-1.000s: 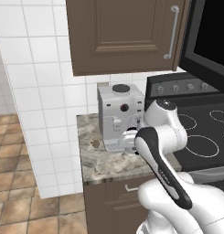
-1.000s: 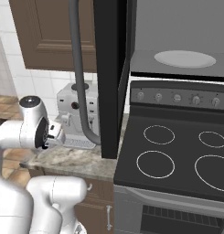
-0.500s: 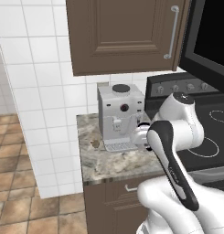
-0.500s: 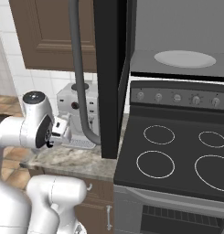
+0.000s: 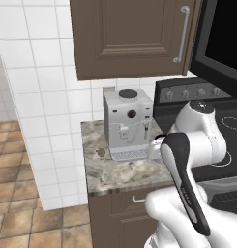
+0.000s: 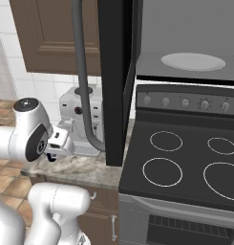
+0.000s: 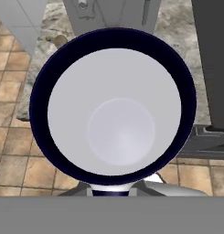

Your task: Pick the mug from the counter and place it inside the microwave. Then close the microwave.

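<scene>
The mug (image 7: 114, 109) looms close in the hand view, seen from straight above: dark navy rim, pale inside. It hangs in the air over the counter's edge and the tiled floor, and it hides my fingertips. My gripper (image 6: 57, 143) is shut on it, in front of the coffee machine and just above the granite counter (image 6: 75, 165). The microwave (image 6: 185, 43) stands open above the stove, with its white turntable (image 6: 192, 61) showing. Its dark door (image 6: 116, 72) swings out between my hand and the cavity.
A silver-grey coffee machine (image 5: 127, 123) stands at the back of the counter (image 5: 105, 169). The black stovetop (image 6: 185, 162) lies to the right under the microwave. Brown wall cabinets (image 5: 129, 34) hang above, and the microwave door's grey handle (image 6: 82, 72) curves down near my hand.
My arm's elbow has swung right toward the stove and risen a little. The hand with the mug has moved right, clear of the coffee machine's drip tray.
</scene>
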